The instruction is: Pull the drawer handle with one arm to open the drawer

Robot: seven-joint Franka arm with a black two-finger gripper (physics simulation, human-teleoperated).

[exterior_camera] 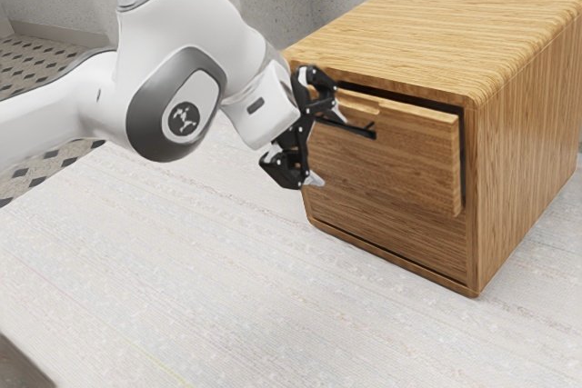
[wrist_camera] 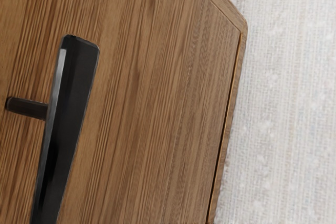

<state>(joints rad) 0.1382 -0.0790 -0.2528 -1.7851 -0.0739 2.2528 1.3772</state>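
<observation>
Pale textured table (exterior_camera: 182, 297) before a grey wall, with a wooden cabinet (exterior_camera: 509, 134) at right of the exterior frame, its drawer (exterior_camera: 400, 170) seemingly just proud of the front. End effector (exterior_camera: 320, 146) at frame centre, spread open about the near end of the black handle (exterior_camera: 350, 124), not clamped. Best course, by the look of it: close squarely on the bar, clear of its post (wrist_camera: 26, 107), then draw straight back along the drawer's travel, slowly, without sideways twist.
</observation>
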